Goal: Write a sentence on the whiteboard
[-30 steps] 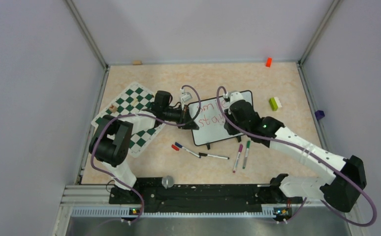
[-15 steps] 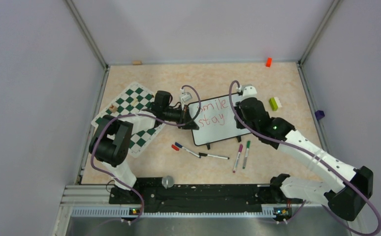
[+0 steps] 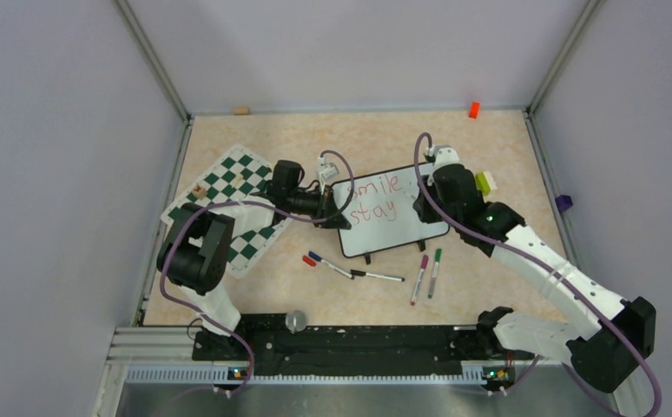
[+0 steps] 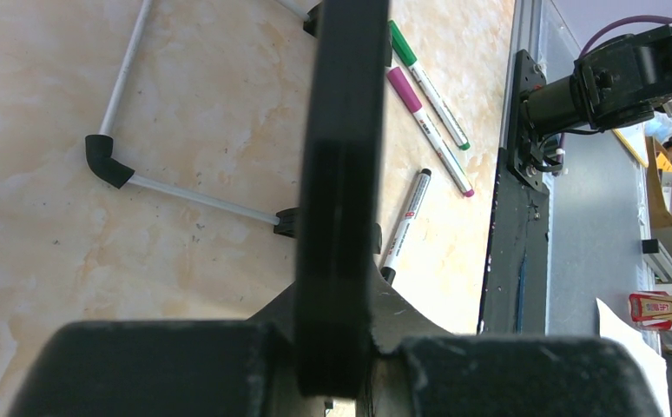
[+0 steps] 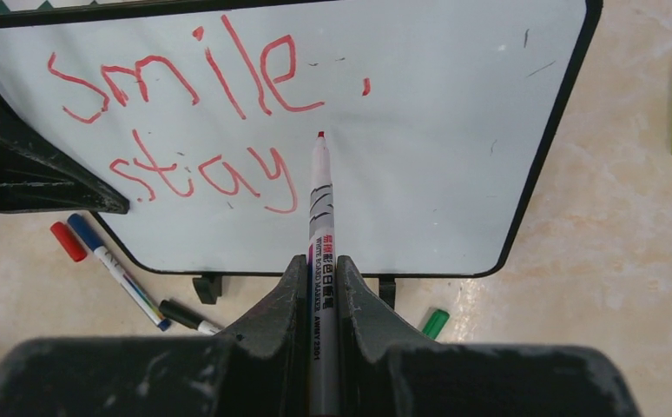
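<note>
The whiteboard point(image 3: 402, 221) stands tilted mid-table on its two black feet. Its red sentence point(image 3: 374, 198) reads "smile." above "stay" point(image 5: 226, 85). My left gripper point(image 3: 337, 211) is shut on the board's left edge, seen as the black frame point(image 4: 339, 156) between its jaws point(image 4: 337, 347). My right gripper point(image 3: 423, 208) is shut on a red whiteboard marker point(image 5: 320, 200). The marker tip points at bare white board point(image 5: 437, 174) just right of "stay". I cannot tell whether the tip touches the board.
Loose markers lie in front of the board: blue point(image 3: 319, 260), black point(image 3: 376, 276), purple point(image 3: 420, 278), green point(image 3: 435, 272), beside a loose red cap. A green-and-white chess mat point(image 3: 237, 187) lies left. A green-white block point(image 3: 485, 182), orange block point(image 3: 473, 109) and purple block point(image 3: 563, 202) sit right.
My right arm has moved slightly right over the board, uncovering the ends of "smile." and "stay"; the marker now sits right of "stay". The left arm and board have not moved.
</note>
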`<state>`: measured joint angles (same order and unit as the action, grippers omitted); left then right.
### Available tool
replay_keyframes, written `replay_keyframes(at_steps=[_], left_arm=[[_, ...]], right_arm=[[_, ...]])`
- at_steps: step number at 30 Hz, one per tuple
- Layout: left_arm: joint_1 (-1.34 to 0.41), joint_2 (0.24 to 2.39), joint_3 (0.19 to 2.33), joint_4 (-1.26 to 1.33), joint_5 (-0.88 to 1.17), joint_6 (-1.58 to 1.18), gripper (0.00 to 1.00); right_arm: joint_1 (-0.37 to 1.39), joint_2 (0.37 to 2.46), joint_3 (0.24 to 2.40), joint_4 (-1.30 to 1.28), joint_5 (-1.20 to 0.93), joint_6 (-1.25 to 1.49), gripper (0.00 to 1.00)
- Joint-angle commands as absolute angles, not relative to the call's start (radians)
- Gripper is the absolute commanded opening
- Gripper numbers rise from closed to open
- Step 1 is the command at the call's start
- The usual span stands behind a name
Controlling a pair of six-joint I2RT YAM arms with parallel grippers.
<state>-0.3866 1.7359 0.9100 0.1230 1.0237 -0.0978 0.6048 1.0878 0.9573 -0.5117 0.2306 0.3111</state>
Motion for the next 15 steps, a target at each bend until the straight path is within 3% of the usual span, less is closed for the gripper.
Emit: replay_keyframes(at_steps=[1,15], left_arm=[[-0.373,1.718,0.919,0.041,0.877,-0.065,0.00],[-0.334,1.723,0.919,0.019,0.891,-0.063,0.00]], right_arm=[[0.589,1.068,0.958,-0.454,0.161,0.326,0.00],[0.556,1.049,0.934,-0.437,0.130,0.337,0.00]])
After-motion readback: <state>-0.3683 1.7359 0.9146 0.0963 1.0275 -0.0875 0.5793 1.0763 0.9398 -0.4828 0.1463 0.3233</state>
